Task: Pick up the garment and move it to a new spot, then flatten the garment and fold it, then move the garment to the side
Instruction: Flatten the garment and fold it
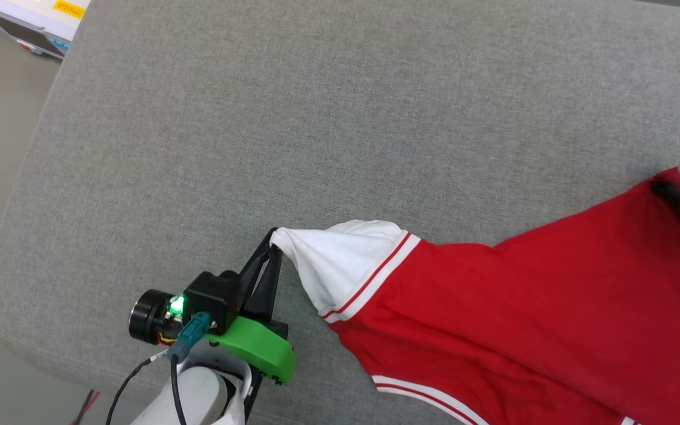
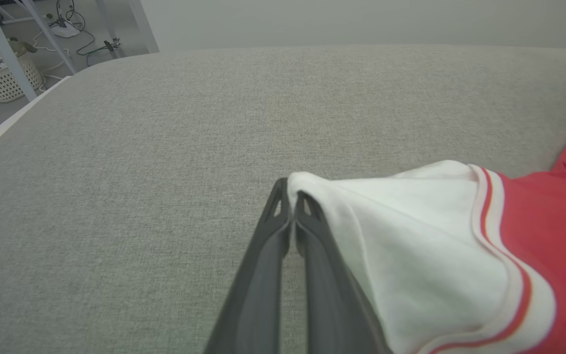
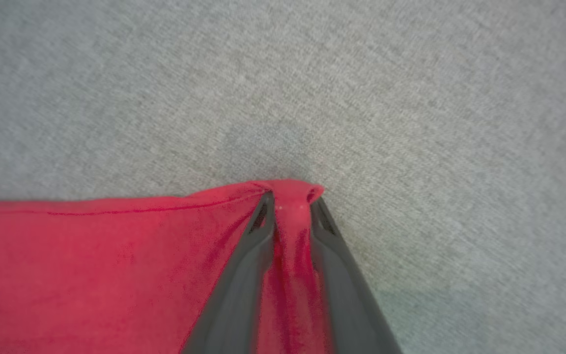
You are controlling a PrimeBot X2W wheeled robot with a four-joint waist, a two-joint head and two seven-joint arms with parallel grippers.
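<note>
- Currently you are working over a grey fabric-covered bench (image 1: 316, 118), which is taking up most of the head view, with its rounded corner showing at the lower left.
- You are holding the garment (image 1: 493, 307) spread between your two arms. Its red body is lying on the bench toward the right and lower edges of the head view, drawn out sideways rather than heaped.
- Its white sleeve (image 1: 346, 260), edged in red-and-white trim, is pointing left and being pulled into a peak.
- Your left gripper (image 1: 273, 238) is taking that peak. Its jaws are pressing fully together on the very tip of the sleeve, with white cloth draping off the right finger in the left wrist view.
- Your right gripper (image 1: 660, 188) is sitting at the far right edge of the head view. In its wrist view the jaws are pinching a bunched ridge of red cloth at a corner of the body, beside a stitched edge.
- In my judgement, you are handling something light, soft and limp. It is likely to sag, crease and fold on itself wherever it is not under tension, and a thin pinch may slip.
- You are best taking hold at hems, seams and corners, where the cloth is doubled, and pulling evenly from both sides.
</note>
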